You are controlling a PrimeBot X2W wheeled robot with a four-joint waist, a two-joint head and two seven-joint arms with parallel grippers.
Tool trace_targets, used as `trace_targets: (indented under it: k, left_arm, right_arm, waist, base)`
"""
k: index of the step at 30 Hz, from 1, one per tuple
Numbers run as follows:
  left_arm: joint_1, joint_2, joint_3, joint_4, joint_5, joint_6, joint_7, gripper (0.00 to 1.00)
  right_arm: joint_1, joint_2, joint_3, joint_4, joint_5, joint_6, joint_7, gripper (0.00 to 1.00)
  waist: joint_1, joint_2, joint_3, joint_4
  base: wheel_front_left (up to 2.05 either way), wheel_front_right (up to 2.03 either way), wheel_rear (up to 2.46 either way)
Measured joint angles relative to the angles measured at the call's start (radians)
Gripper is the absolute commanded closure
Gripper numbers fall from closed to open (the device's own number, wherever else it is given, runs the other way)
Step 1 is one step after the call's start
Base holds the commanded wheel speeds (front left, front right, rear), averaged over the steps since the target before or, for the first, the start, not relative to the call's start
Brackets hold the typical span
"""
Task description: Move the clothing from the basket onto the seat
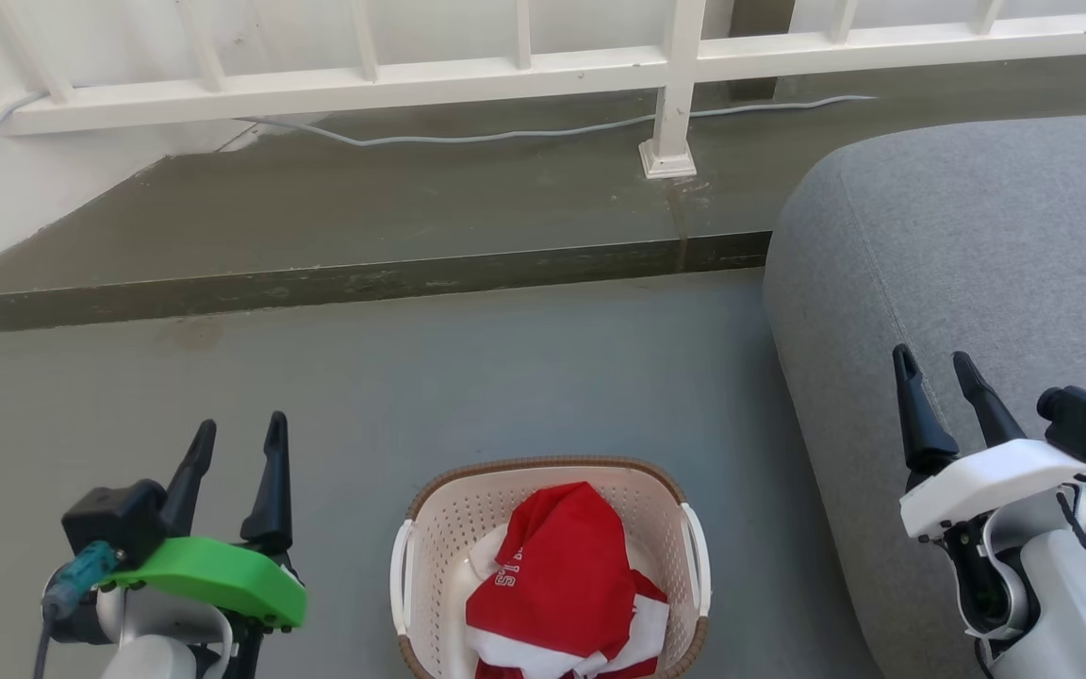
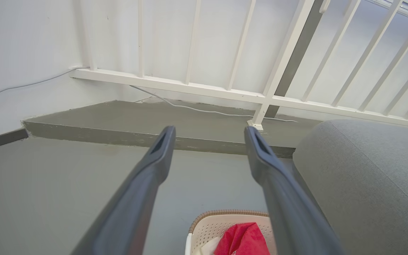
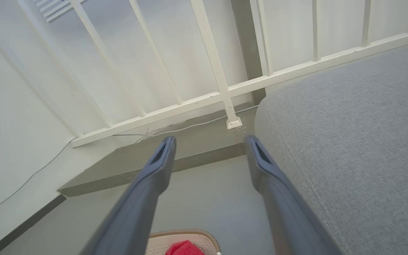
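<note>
Red and white clothing [image 1: 567,585] lies bunched in the cream basket [image 1: 439,528] on the floor at the bottom centre of the head view. The large grey seat [image 1: 977,255] fills the right side. My left gripper [image 1: 239,432] hangs open to the left of the basket, above the floor. Over the seat's front edge my right gripper [image 1: 937,366] stands open and empty. In the left wrist view the basket [image 2: 204,230] and clothing [image 2: 243,241] show between my open fingers [image 2: 154,159], with the seat [image 2: 367,177] to the right. The right wrist view shows the seat [image 3: 349,124], basket rim [image 3: 175,235] and clothing [image 3: 184,248].
A raised concrete step [image 1: 345,283] runs across behind the basket. A white railing [image 1: 675,85] with a post stands on it, and a pale cable [image 1: 505,134] lies along its base. Grey floor [image 1: 505,377] stretches between the step and the basket.
</note>
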Motion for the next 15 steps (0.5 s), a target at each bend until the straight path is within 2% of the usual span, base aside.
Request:
trace_targets:
  k: [15]
  left_arm:
    - [-0.001, 0.0, -0.032, 0.044, 0.182, 0.023, -0.045, 0.0]
  right_arm:
    - [-0.022, -0.013, 0.04, 0.023, -0.185, -0.008, -0.05, 0.0]
  waist:
    - [0.0, 0.0, -0.003, -0.002]
  base:
    - [0.0, 0.0, 0.0]
